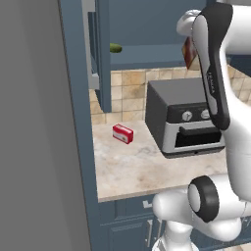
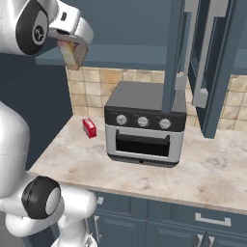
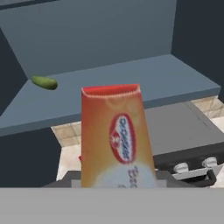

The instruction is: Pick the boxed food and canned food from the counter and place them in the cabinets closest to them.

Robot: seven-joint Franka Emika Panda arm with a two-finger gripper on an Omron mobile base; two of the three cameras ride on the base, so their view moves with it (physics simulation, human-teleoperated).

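Up by the open cabinets (image 2: 144, 53), the arm has the boxed food (image 3: 116, 135) lifted well clear of the counter (image 2: 159, 181). From the right base view the tan carton (image 2: 73, 53) hangs tilted just below the white wrist, in front of the blue shelf edge and above the tiled back wall. From the left base view only a brown corner of it (image 1: 189, 51) peeks out behind the arm's upper link. The gripper (image 3: 117, 181) is closed tightly on the carton's lower part; its tips are hidden behind the box in the hand view, so I judge the hold from the way the box rides with the hand. In that view the carton stands nearly upright, its orange-red face with an oval label turned toward the camera and its top edge above the front lip of the blue shelf (image 3: 131, 83). It is near the shelf but not resting on it.

On that shelf, off to one side, lies a small green cucumber-like thing (image 3: 44, 82), also seen in the left base view (image 1: 115, 47).

Down on the counter sits a dark toaster oven (image 2: 144, 128) with three knobs, pushed back near the wall tiles. A small flat red box (image 2: 89, 128) with a white label lies on the stone beside it, apart from the oven, toward the counter's end. One cabinet door (image 2: 179, 53) hangs open above the oven, its long grey handle facing the room.
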